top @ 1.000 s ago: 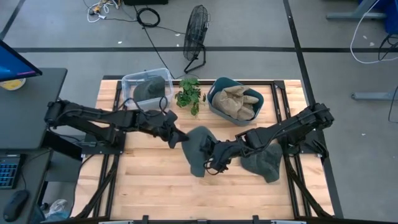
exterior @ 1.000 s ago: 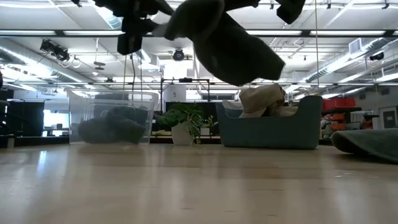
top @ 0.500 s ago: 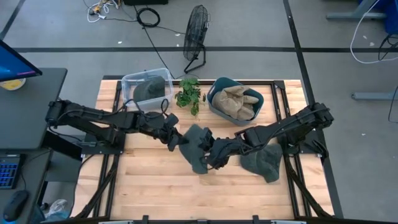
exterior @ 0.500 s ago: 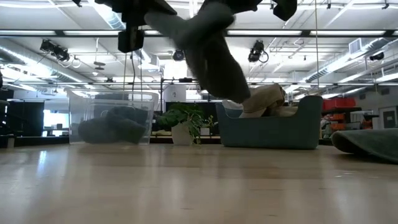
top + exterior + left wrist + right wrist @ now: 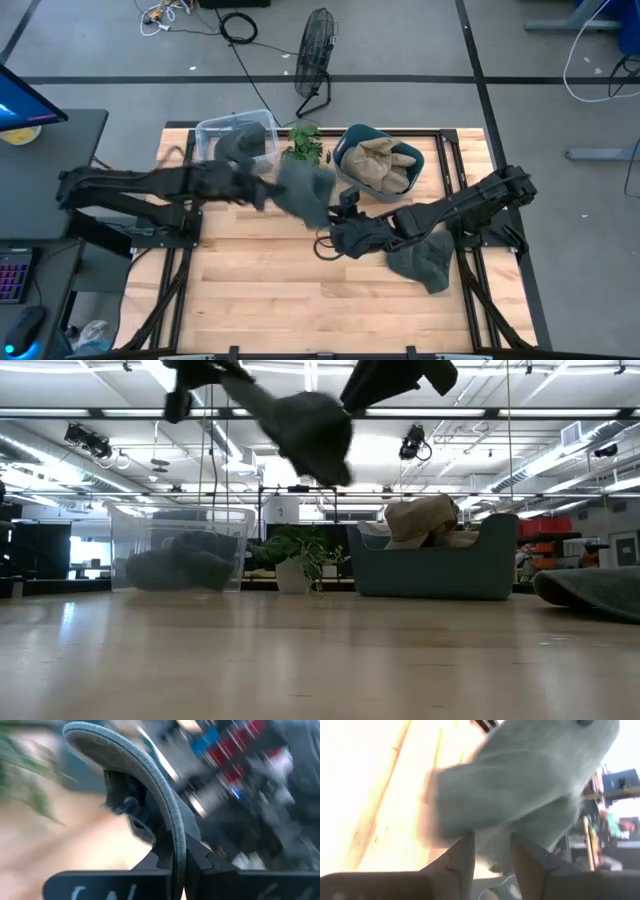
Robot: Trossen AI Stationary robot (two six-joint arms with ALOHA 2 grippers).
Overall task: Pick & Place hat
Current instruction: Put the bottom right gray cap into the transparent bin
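Near edge of the bench: bare wood (image 5: 300, 310), nothing going on there.

Spare hat: a second grey-green hat (image 5: 422, 257) lay flat near the right edge, under the right arm.

Right gripper (image 5: 340, 238): sat mid-bench with its fingers apart and nothing between them; in its wrist view the hat hung just past the fingertips, not pinched. Looked to me like it had let go.

Left gripper (image 5: 262, 190): up in the air and clenched on the brim of the hat (image 5: 305, 190); the wrist view showed the brim edge (image 5: 165, 820) squeezed between both fingers.

Hat position: dangling off the bench, between the middle and the far edge, just in front of the plant (image 5: 303, 150) and beside the clear bin (image 5: 236, 140).

Far edge: the clear bin already had a dark hat in it; the blue tub (image 5: 379, 160) held tan ones.

Step, my guess: carry to the clear bin, since the colours match.

Doing it well: keep the pinch tight, as it's only a brim grip on floppy cloth. Lift the low-hanging crown over the bin wall, steer clear of the plant leaves, get it fully over the opening and only then release.
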